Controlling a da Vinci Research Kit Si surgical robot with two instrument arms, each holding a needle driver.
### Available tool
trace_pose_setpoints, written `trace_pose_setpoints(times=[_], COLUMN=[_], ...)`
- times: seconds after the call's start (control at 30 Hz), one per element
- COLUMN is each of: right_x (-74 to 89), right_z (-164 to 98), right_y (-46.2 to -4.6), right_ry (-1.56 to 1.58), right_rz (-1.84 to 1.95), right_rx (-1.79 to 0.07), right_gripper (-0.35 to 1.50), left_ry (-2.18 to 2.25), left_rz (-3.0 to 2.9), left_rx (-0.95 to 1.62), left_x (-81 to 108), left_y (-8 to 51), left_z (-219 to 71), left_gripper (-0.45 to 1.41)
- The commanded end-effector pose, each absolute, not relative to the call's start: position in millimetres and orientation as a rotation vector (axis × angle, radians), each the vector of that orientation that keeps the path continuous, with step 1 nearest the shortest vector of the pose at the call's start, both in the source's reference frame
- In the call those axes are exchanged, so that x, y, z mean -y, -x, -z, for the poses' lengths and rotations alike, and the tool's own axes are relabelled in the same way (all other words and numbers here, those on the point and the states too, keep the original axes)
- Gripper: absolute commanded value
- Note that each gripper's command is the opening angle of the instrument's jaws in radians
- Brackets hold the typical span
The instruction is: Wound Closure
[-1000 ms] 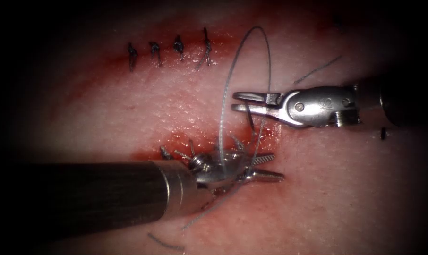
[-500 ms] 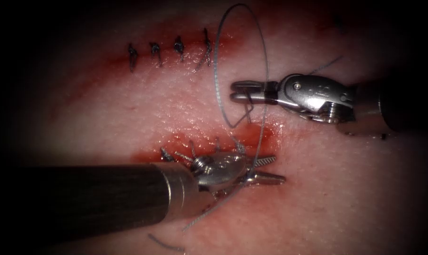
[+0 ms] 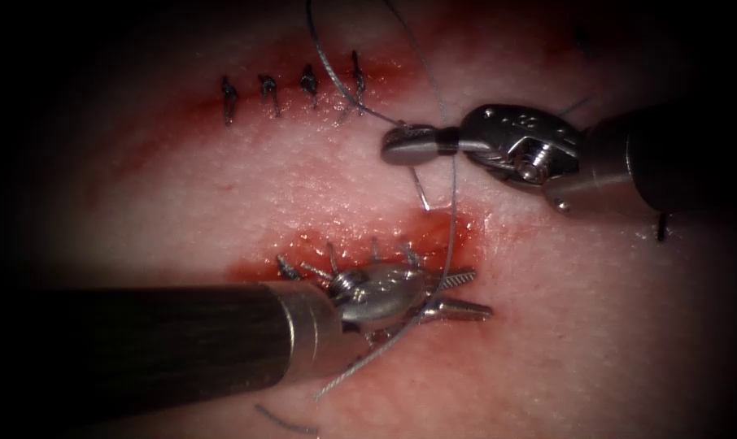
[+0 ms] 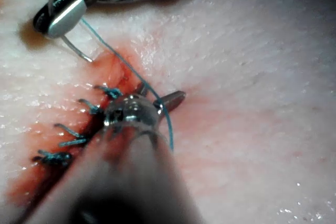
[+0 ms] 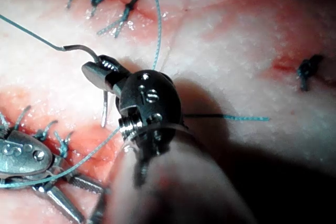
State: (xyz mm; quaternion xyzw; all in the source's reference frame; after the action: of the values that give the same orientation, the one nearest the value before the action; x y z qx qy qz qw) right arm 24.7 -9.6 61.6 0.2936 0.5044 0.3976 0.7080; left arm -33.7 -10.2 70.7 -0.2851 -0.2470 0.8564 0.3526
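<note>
While right claw (image 3: 407, 145) clamps it, needle (image 3: 420, 189) points downward

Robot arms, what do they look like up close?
Each arm is a long, dark, round shaft. The left end effector and the right end effector are small shiny silver metal tools with rounded wrists, tiny screws and slim jaws. The left jaws have ridged, toothed insides.

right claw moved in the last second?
Yes. The right claw, shut on the needle, has risen toward the upper stitch row; the left claw stays put, open.
</note>
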Motion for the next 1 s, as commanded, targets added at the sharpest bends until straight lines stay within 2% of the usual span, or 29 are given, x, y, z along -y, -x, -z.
trace_pose_setpoints(times=[0.03,0.37,0.7,1.0], right_x=[9.4,8.5,12.8,14.0], right_z=[-61.9,-61.6,-62.3,-61.4], right_y=[-25.6,-25.6,-25.4,-24.0], right_ry=[-0.634,-0.661,-0.919,-1.044], right_rz=[-0.899,-0.999,-1.169,-1.383], right_rx=[-1.118,-1.085,-0.872,-0.762], right_gripper=[-0.35,-0.35,-0.35,-0.35], left_ry=[0.739,0.726,0.730,0.612], left_rz=[-2.219,-2.236,-2.243,-2.338], left_rx=[0.641,0.635,0.622,0.528], left_x=[11.0,11.5,11.2,13.7], left_y=[34.4,34.8,34.6,35.2], left_z=[-71.2,-70.9,-70.4,-67.2], left_gripper=[0.64,0.64,0.67,0.69])
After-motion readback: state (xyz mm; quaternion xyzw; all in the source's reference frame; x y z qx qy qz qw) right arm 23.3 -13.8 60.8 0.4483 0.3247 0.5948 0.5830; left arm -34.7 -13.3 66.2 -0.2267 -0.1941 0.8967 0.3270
